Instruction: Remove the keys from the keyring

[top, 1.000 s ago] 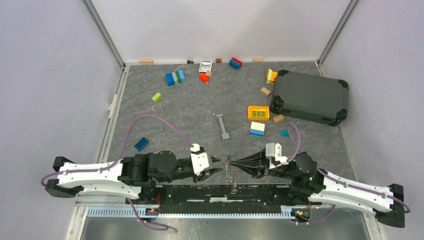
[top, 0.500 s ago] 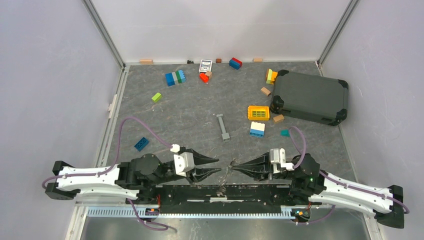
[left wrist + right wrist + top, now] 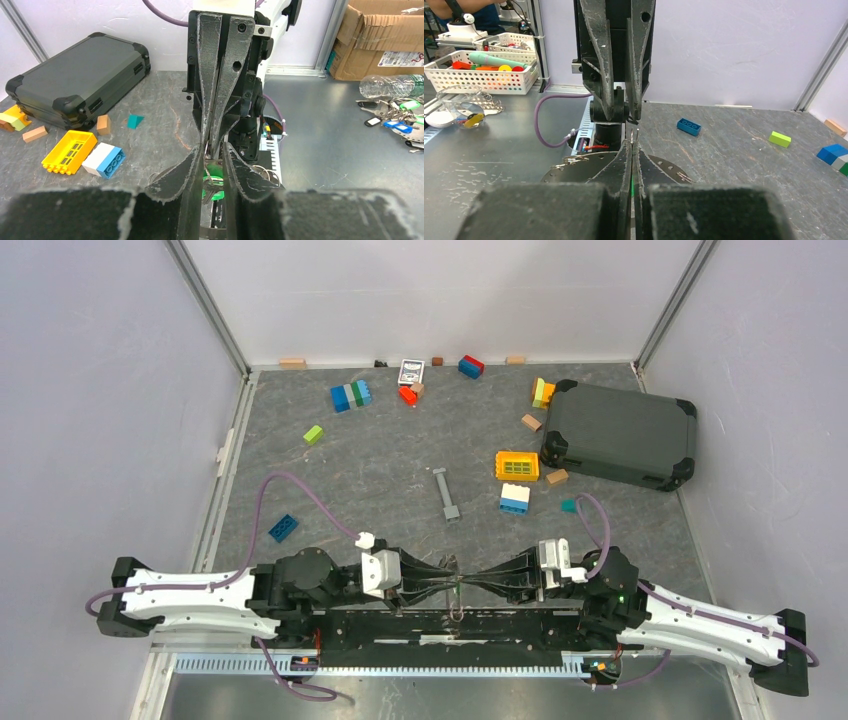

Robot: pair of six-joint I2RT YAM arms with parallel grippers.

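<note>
My right gripper (image 3: 463,580) is shut on the thin silver keyring (image 3: 634,133), whose wire ends poke out past its tips in the right wrist view. The keys hang below it near the front edge (image 3: 455,606). A green key head (image 3: 214,180) shows between my left fingers. My left gripper (image 3: 450,578) is open, tip to tip with the right one, its fingers (image 3: 190,167) straddling the ring and keys. In the right wrist view the left gripper (image 3: 623,116) comes in from above, jaws slightly apart.
A long grey metal bar (image 3: 446,495), a yellow grid block (image 3: 517,464) and a white-blue brick (image 3: 514,499) lie mid-table. A dark case (image 3: 620,433) sits at the right. Loose bricks lie at the back. Thin metal rings (image 3: 574,159) lie on the black base plate.
My left gripper has moved right and now straddles the keyring held by the right gripper. The right gripper stayed shut and shifted slightly towards the front edge.
</note>
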